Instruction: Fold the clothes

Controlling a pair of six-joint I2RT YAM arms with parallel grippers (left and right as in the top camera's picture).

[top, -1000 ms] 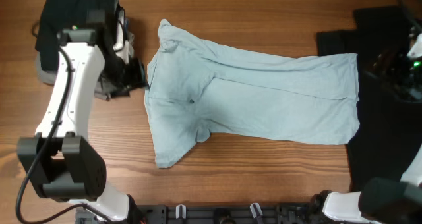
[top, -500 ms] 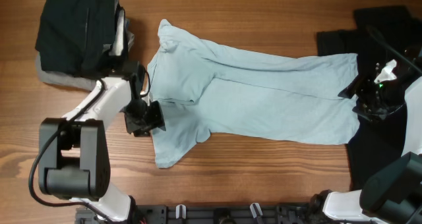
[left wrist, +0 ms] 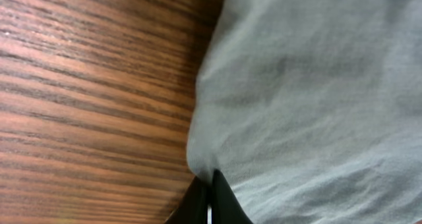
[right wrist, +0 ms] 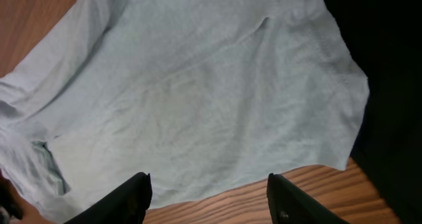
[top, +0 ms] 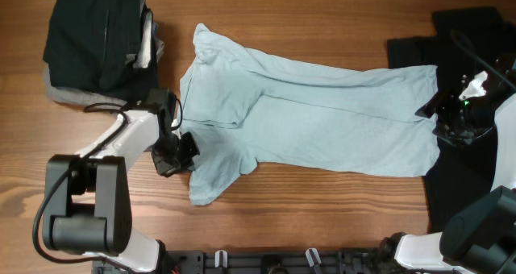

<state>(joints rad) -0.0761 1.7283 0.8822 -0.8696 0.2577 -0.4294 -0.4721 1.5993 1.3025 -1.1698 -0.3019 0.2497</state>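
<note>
Clothes: pale blue-green short-sleeved fabric T-shirt (top: 322,121), sleeve-side edge clamped tight in left gripper (left wrist: 210,199). Right gripper (right wrist: 208,181) spread wide, holding nothing, over the hem corner. Shirt lies flat across brown wooden table (top: 322,8). Judgement: lift low, carry the edge straight across, avoid bunching. No containers visible. Folded black and grey stack (top: 93,48) far left; black garment (top: 472,56) at the hem end.

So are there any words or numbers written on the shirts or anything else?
None: no word, number or sign can be read in any view.
The pale blue T-shirt is plain, and so are the folded black pile, the black shirt and the wooden table.
</note>
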